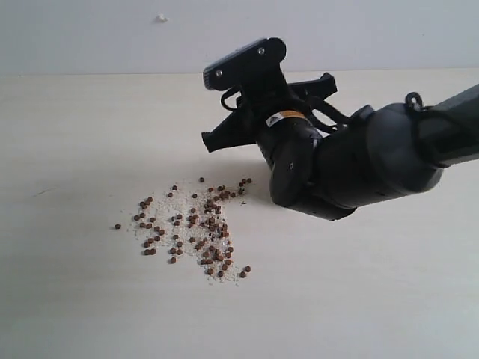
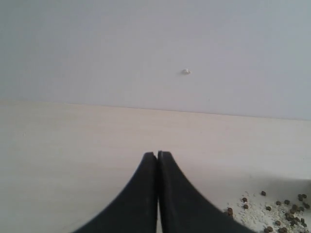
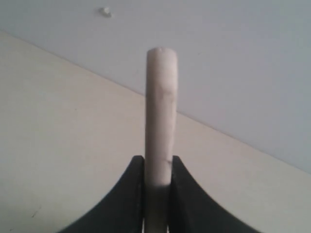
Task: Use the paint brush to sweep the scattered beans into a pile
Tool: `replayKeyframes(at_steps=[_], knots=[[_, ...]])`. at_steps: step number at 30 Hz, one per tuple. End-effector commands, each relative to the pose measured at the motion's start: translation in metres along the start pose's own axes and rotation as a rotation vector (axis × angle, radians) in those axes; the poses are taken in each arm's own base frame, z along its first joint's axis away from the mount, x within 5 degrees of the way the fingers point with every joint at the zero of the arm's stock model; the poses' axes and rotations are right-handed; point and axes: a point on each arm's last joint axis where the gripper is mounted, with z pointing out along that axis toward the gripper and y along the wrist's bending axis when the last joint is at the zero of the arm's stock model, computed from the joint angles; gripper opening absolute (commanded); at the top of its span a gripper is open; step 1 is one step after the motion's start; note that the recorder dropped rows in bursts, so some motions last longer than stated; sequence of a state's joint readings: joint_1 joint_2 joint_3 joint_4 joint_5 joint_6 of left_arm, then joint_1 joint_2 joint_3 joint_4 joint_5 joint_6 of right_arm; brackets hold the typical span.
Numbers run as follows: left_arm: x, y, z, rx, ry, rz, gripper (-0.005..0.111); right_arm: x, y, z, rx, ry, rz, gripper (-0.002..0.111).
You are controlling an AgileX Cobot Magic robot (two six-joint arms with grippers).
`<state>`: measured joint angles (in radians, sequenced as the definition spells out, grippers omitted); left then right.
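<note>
Reddish-brown beans (image 1: 198, 228) lie spread over whitish crumbs on the pale table (image 1: 75, 134), densest near the pile (image 1: 213, 224); one stray bean (image 1: 117, 226) sits apart to the left. My right gripper (image 3: 158, 162) is shut on the paint brush (image 3: 161, 111). Only its pale handle shows, edge-on, pointing at the back wall. In the exterior view the right gripper (image 1: 262, 112) hovers behind the beans and hides the brush. My left gripper (image 2: 157, 154) is shut on nothing, with some beans (image 2: 286, 213) beside it.
A grey wall (image 1: 374, 30) rises at the table's far edge, carrying a small white speck (image 1: 160, 18). The bulky dark right arm (image 1: 359, 164) stretches in from the right above the table.
</note>
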<state>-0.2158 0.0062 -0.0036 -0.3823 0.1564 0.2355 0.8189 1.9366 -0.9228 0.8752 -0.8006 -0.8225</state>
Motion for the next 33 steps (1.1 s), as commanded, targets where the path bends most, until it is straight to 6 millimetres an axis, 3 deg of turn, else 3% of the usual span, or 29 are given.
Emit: replayKeyframes(at_steps=[1, 5, 11, 14, 16, 23, 27, 30, 33], knots=[[0.001, 0.000, 0.000, 0.006, -0.002, 0.002, 0.000, 0.014, 0.009, 0.009, -0.055, 0.000, 0.006, 0.000], [0.001, 0.000, 0.000, 0.006, -0.002, 0.002, 0.000, 0.015, 0.024, 0.008, -0.194, -0.011, 0.090, 0.000], [0.001, 0.000, 0.000, 0.006, -0.002, 0.002, 0.000, 0.015, 0.029, 0.006, -0.251, 0.034, 0.228, 0.000], [0.001, 0.000, 0.000, 0.006, -0.002, 0.002, 0.000, 0.003, 0.028, 0.001, -0.297, 0.007, 0.257, 0.000], [0.001, 0.000, 0.000, 0.006, -0.002, 0.002, 0.000, -0.015, 0.020, -0.007, -0.291, -0.032, 0.275, 0.000], [0.001, 0.000, 0.000, 0.006, -0.002, 0.002, 0.000, -0.045, -0.022, -0.030, -0.052, 0.020, 0.192, 0.000], [0.001, 0.000, 0.000, 0.006, -0.002, 0.002, 0.000, -0.043, -0.050, -0.046, 0.159, 0.192, 0.178, 0.000], [0.001, 0.000, 0.000, 0.006, -0.002, 0.002, 0.000, -0.031, -0.047, -0.062, 0.250, 0.288, 0.125, 0.000], [0.001, 0.000, 0.000, 0.006, -0.002, 0.002, 0.000, -0.023, -0.024, -0.082, 0.244, 0.289, 0.129, 0.000]])
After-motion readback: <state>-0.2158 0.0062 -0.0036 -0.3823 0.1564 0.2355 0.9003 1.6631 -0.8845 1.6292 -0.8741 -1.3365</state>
